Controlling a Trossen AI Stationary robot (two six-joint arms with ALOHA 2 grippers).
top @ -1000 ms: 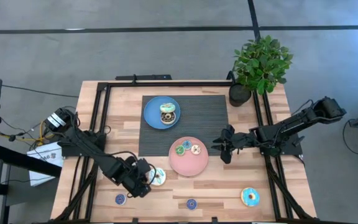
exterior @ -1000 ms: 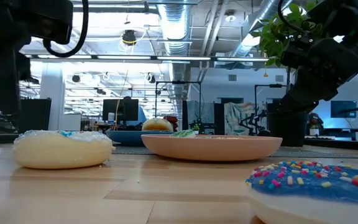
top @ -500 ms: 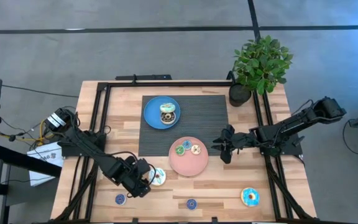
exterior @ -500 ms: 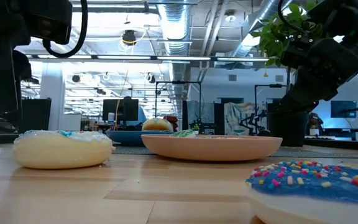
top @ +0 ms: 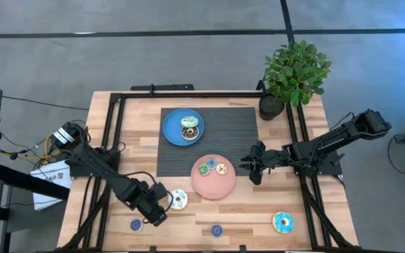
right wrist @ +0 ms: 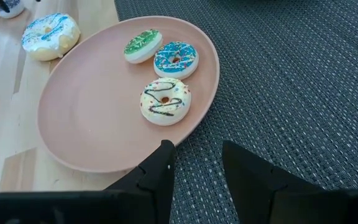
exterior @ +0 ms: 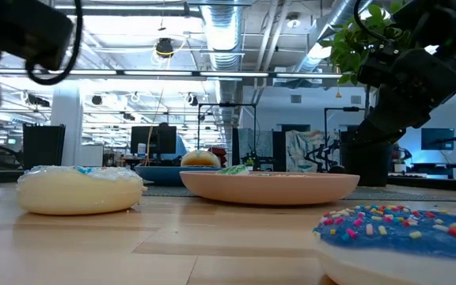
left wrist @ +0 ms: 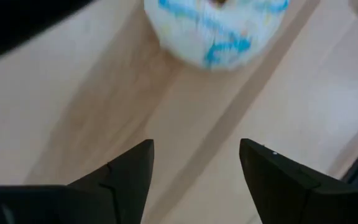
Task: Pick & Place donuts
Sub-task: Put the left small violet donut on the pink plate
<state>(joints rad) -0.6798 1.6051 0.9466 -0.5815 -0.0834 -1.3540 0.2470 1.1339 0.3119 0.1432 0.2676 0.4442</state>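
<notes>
Your left claw (top: 162, 211) sits released just beside the white donut (top: 178, 199) on the table (top: 252, 211), likely lining up a grasp for the pink plate (top: 204, 184); right claw (top: 253, 164) waits, fingers parted.

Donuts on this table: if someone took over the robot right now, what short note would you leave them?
Left gripper: open, empty, beside the white donut with blue stripes on bare wood, not touching it.
Right gripper: fingers apart, empty, waiting over the dark mat next to the pink plate.
Done: three donuts on the pink plate, green, blue and cream; two donuts on the blue plate.
Left: the white striped donut, two small dark ones and a blue sprinkled one near the table's front edge.
</notes>
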